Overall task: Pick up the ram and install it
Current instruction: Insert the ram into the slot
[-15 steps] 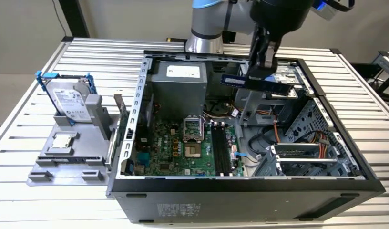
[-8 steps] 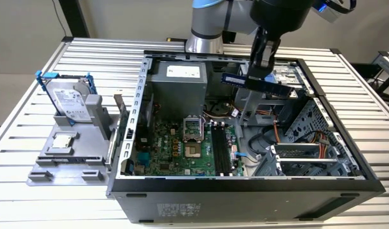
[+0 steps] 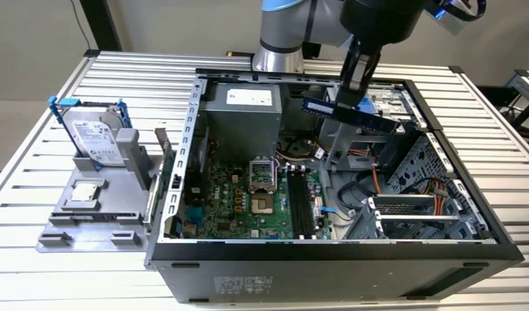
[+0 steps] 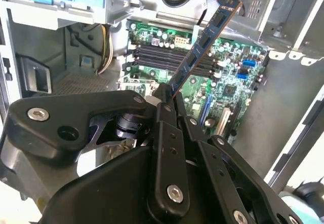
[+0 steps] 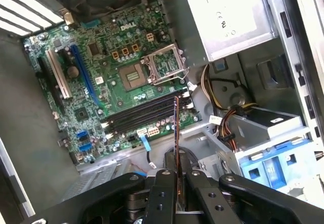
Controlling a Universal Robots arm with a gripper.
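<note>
The ram (image 3: 351, 114) was up in the air, a thin blue stick with dark chips, held near its middle and slanting down toward the exterior view's right. It hung above the open computer case (image 3: 334, 249), over the metal drive cage (image 3: 420, 194) side, well clear of the board below. The gripper (image 3: 349, 91) had it pinched: the black fingers (image 5: 162, 198) were closed tight on the stick's edge with no gap either side, and in the first wrist view the ram (image 5: 176, 133) ran edge-on straight out from between them. In the second wrist view the ram (image 4: 202, 46) leaned out of the gripper (image 4: 169, 100) at an angle, its chips facing the camera.

Down inside the case lay the green motherboard (image 3: 238, 207), with the long black memory slots (image 3: 301, 204) side by side and apart from the stick. The grey power supply (image 3: 243, 113) sat at the far end of the case. Off to the exterior view's left, a silver hard drive (image 3: 96, 136) in a blue frame stood upright on a grey stand (image 3: 91, 220), and all of it rested on the slatted metal table (image 3: 39, 194).
</note>
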